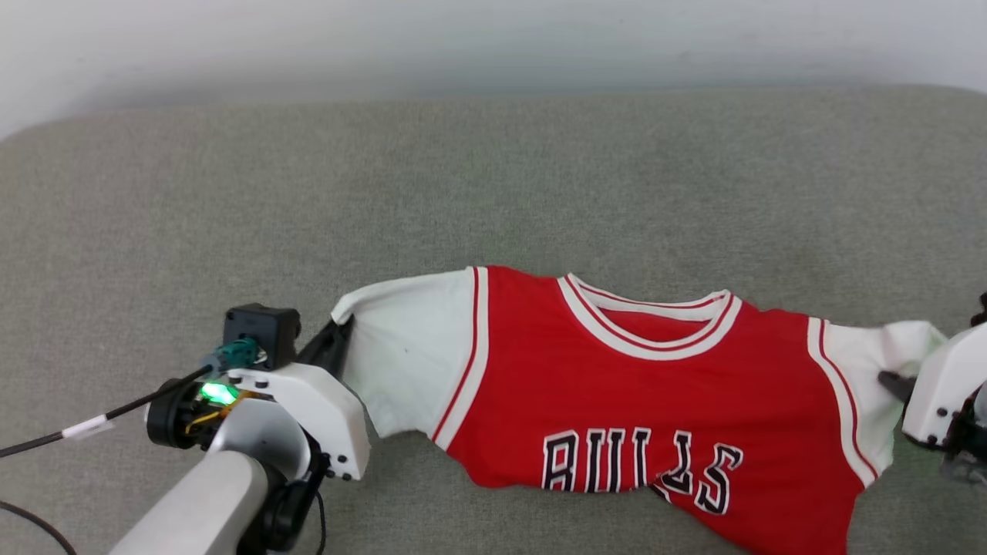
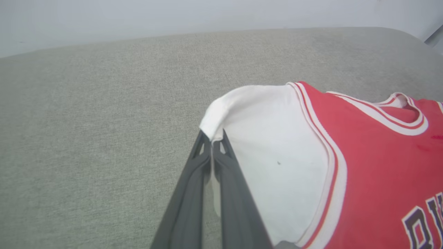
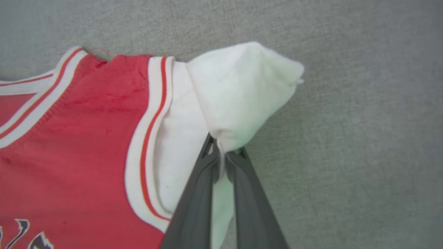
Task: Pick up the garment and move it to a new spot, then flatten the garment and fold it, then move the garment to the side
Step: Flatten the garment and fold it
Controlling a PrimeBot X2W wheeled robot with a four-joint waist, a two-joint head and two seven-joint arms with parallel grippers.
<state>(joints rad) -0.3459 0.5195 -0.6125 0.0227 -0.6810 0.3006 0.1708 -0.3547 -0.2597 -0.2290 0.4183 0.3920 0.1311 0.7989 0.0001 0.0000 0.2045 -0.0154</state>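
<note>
Garment: red jersey-style T-shirt [image 1: 648,385] with white short sleeves, striped collar trim and black lettering, front up, strung sideways near the front edge of the grey fabric-covered surface [image 1: 493,177], right of its middle; the hem is out of view.
Left grip: left gripper [image 2: 213,138] clenched on the outer corner of the white sleeve [image 2: 270,145] on its side.
Right grip: right gripper [image 3: 223,148] pinched tight on the bunched opposite sleeve [image 3: 238,93].
Handling: likely light and limp, sagging between the grips; thin knit may slip from a small pinch.
Best hold: sleeve ends or shoulder seams, both sides level, gathering enough cloth.
</note>
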